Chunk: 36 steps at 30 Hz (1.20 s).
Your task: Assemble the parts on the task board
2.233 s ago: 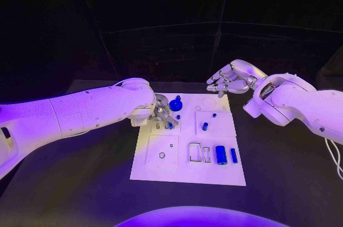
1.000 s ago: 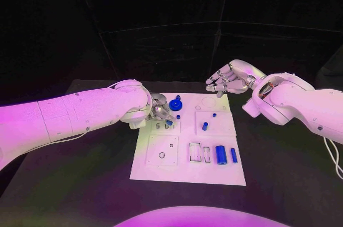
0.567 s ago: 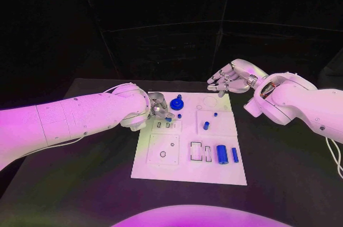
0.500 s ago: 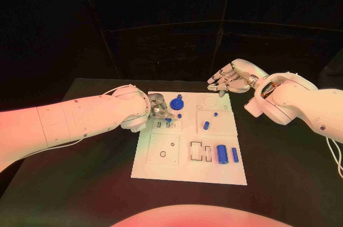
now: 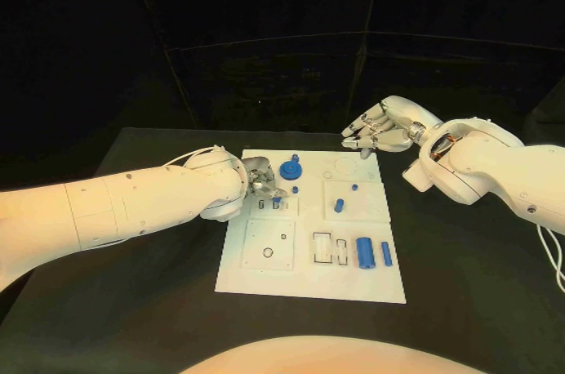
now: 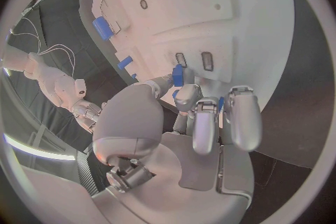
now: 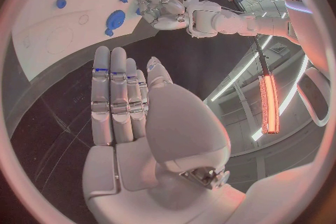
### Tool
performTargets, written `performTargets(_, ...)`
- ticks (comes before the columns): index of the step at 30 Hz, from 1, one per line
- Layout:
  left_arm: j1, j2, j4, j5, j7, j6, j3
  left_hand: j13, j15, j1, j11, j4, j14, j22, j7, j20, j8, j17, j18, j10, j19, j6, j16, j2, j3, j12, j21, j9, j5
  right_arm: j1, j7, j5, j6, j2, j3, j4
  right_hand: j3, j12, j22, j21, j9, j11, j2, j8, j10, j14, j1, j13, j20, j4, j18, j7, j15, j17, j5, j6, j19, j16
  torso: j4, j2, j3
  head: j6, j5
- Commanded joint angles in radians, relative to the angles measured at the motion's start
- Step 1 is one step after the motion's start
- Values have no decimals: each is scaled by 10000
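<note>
1. Confirm the grasp: left hand pinching a small blue part between its fingertips, low over the upper left section of the task board.
2. Locate the target: two small rectangular slots in the board, just beyond the held part in the left wrist view.
3. Align the part's long side with the chosen slot before lowering (which of the two slots is meant cannot be told here).
4. Lower straight down, keeping the part upright; avoid sideways drag across the board face.
5. Hold the pinch light so the part can settle into the recess; release only once seated flush.
6. Avoid the round blue knob just beside the working fingers.
7. Keep the right hand clear: raised past the board's far right corner, fingers loosely apart, holding nothing.
8. Leave for later steps the large blue cylinder and slim blue bar lying near the board's right edge.
</note>
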Motion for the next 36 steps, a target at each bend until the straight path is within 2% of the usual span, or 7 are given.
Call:
performTargets(1,-9,3,35,-336,103,85,7,37,1,-63,-21,-1419,1056,15,-96,11,73,2634,-137,104,23,-49,31,-13,1471,65,15,30,-173,19,75,33,78,11,4,0,-12,-42,-9,-40,-10,17,15,-31,-58,-32,36,-17,78,57,114,80,52,-14,54,-5,5,-58,0,4,7,-19,3)
performTargets(4,-15,-35,50,-341,48,298,8,39,-13,-51,-41,-1483,1056,22,-118,1,108,2634,-137,111,25,-45,31,-59,1478,74,13,50,-363,19,76,36,87,14,4,-5,-12,-42,-9,-40,-10,17,15,-31,-58,-32,36,-17,78,57,114,80,52,-14,54,-5,5,-58,10,7,5,-24,-7)
performTargets(9,-18,-90,56,-343,-38,556,8,36,-18,-43,-49,-1528,1056,22,-130,-4,127,2634,-137,112,24,-33,31,-110,1463,75,11,59,-398,18,70,37,131,23,4,-9,-8,-41,-14,-47,-9,16,23,-31,-59,-31,37,-21,80,64,115,78,52,-15,60,-4,7,-63,10,-1,16,-44,19)
performTargets(17,-20,-114,79,-344,-96,832,8,94,-26,-64,-62,-1555,1056,50,-150,-11,179,2634,-143,156,34,32,31,-155,1419,126,25,79,-403,18,80,38,158,37,4,-30,-8,-41,-14,-47,-9,16,23,-31,-59,-31,37,-21,80,64,115,78,52,-15,60,-4,7,-63,6,-2,10,-64,18)
performTargets(29,-22,-93,84,-287,-90,848,7,176,-42,-176,-85,-1497,1056,63,-179,-26,245,2634,-145,238,39,130,31,-137,1282,205,26,99,-424,18,95,39,161,42,4,-44,-7,-41,-17,-52,-9,17,26,-33,-62,-32,34,-23,81,69,115,79,53,-15,62,-6,8,-66,0,2,16,-85,15)
performTargets(36,-30,-76,64,-272,-89,754,7,213,-65,-378,-112,-1366,1056,81,-214,-48,297,2634,-147,279,47,211,31,-145,943,248,27,110,-441,18,101,39,161,45,4,-54,-8,-41,-21,-59,-9,19,29,-34,-66,-33,28,-27,83,78,115,80,55,-17,64,-6,8,-71,-4,-1,16,-90,3)
